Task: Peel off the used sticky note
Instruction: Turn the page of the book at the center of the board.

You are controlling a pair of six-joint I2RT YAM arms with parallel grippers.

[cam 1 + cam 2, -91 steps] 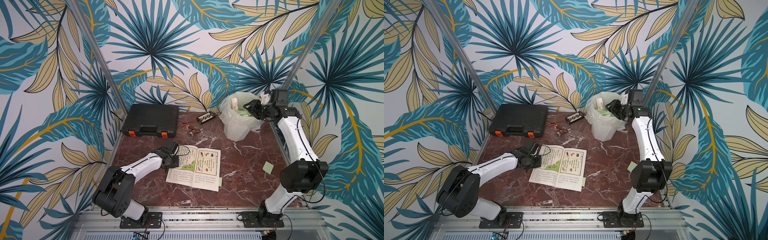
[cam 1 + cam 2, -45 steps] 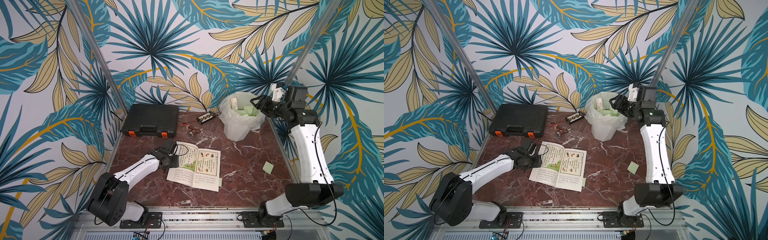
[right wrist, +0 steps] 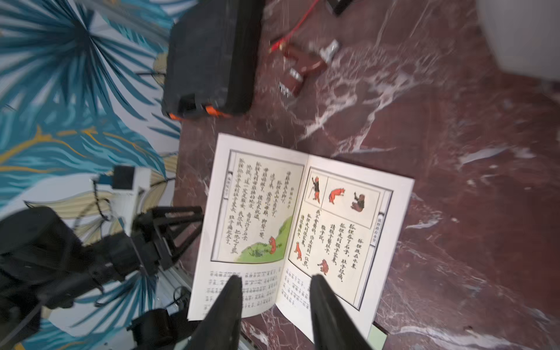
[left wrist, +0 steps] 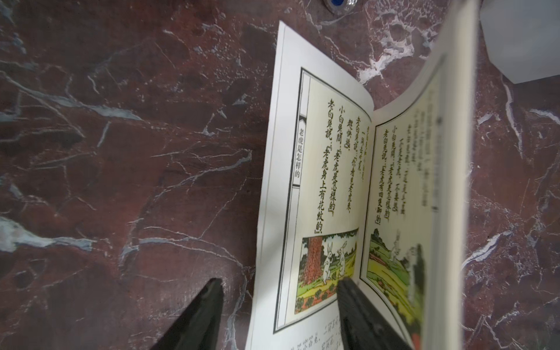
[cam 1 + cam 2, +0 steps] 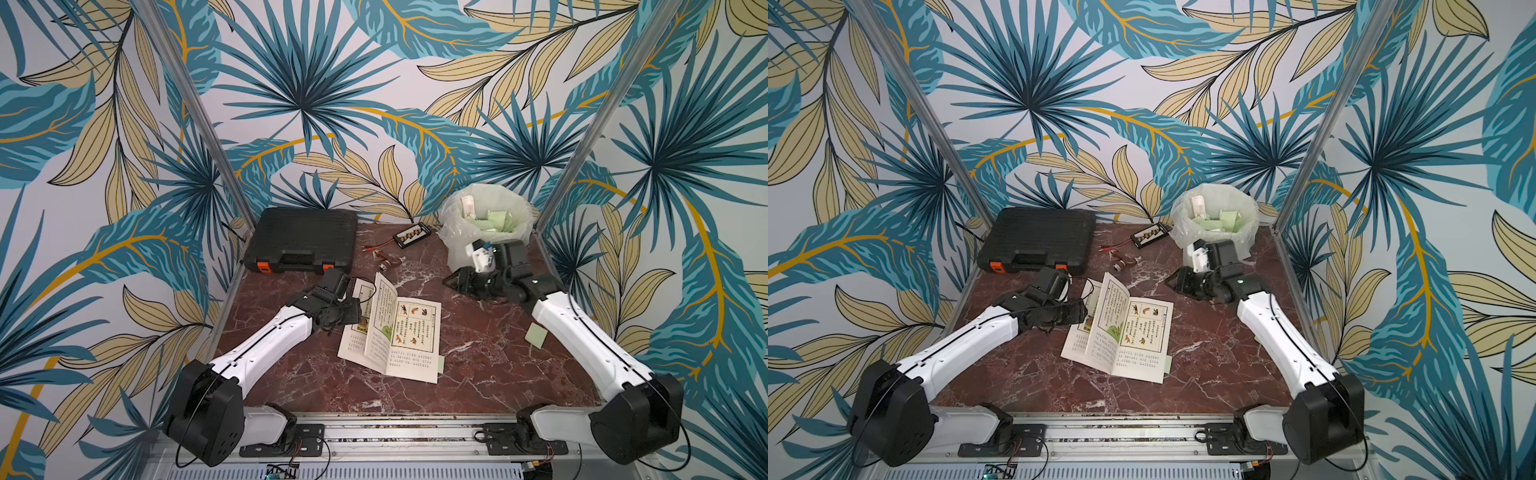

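- Red marble table (image 5: pixel 478 374), leaf-print walls on three sides. Open book (image 5: pixel 411 332) lies at the centre of both top views.
- Bin (image 5: pixel 455 245) at upper right of the table, with green notes inside.
- Task item: a green sticky note (image 5: pixel 441 365) pokes out from the book's lower right corner, touching the page edge. The right wrist view shows it too, lower right of frame. A second note (image 5: pixel 536 336) lies loose on the marble, right of frame, well apart from the book.
- Left gripper (image 4: pixel 278 281): jaws apart, straddling the book's left edge with one finger over the page and one over marble. Nothing clamped. One page (image 5: pixel 384 299) stands upright at the spine.
- Right gripper (image 3: pixel 275 277): jaws apart and empty, above the table between bin and book, pointing at the book.
- Step, by my reading: approach for the next peel, with the left gripper open above the book.
- Next move calls for the right gripper to go to the standing page at the upper middle of the book and turn it.
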